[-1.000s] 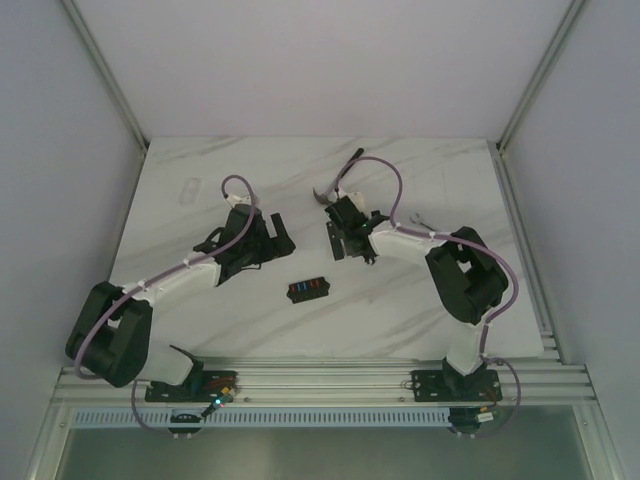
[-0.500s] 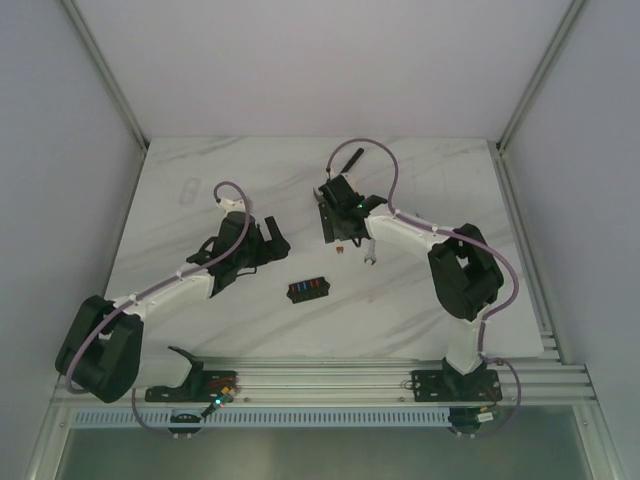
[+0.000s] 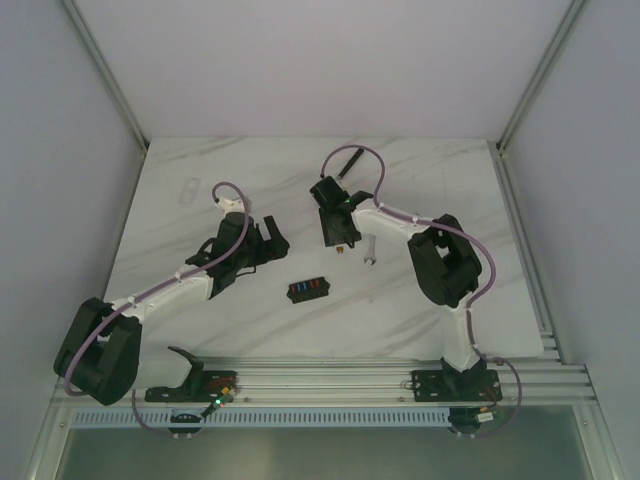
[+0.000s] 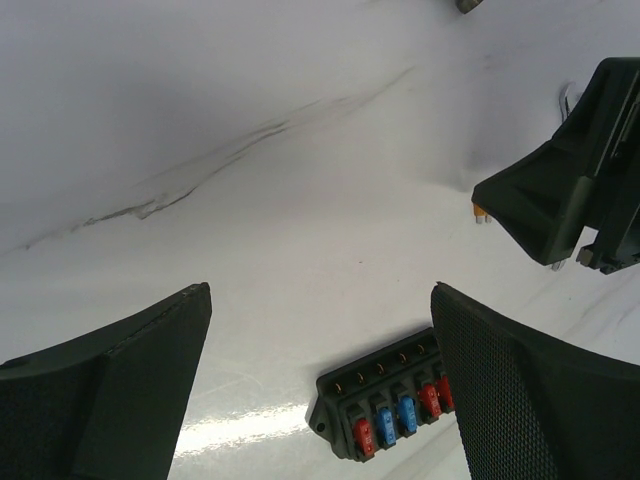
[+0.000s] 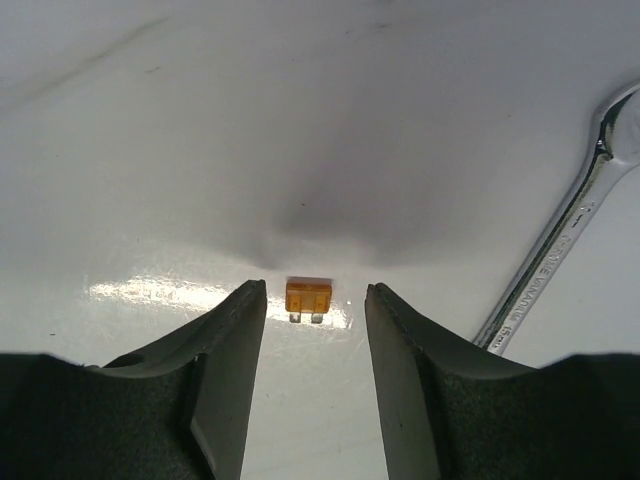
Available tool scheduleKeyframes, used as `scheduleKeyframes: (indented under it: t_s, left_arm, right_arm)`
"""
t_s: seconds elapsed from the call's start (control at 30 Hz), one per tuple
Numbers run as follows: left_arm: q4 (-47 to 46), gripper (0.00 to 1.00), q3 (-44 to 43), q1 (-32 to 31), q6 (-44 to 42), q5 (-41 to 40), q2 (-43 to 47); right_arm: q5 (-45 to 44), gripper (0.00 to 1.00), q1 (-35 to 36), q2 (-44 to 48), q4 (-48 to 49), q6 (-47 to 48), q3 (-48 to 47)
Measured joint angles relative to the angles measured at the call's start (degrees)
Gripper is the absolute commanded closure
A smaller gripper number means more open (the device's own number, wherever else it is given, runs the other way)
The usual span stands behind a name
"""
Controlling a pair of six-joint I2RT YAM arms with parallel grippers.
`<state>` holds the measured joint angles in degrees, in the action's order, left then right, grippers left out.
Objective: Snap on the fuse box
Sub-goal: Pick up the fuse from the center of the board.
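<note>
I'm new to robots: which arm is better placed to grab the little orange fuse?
Right: the open right gripper straddles the orange fuse; the left gripper hovers by the fuse box.

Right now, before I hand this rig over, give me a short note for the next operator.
Left gripper: open, empty, above the table near the fuse box.
Right gripper: open, straddling a loose orange fuse lying on the table, not gripping it; wrench to its right.
Done: nothing gripped; the fuse box lies free.
Left: probably close on the fuse, then press it into the box.
</note>
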<state>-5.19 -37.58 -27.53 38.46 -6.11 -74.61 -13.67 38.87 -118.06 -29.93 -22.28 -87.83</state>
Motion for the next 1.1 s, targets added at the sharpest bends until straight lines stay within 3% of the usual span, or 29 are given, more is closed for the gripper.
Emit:
scheduleKeyframes:
  t_s: [1.1]
  left_arm:
    - [-1.1,0.0,0.0,0.0,0.0,3.3,-2.2]
  right_arm:
    - [3.4,0.71,-0.1,-3.6,-3.7,-1.9,-3.4]
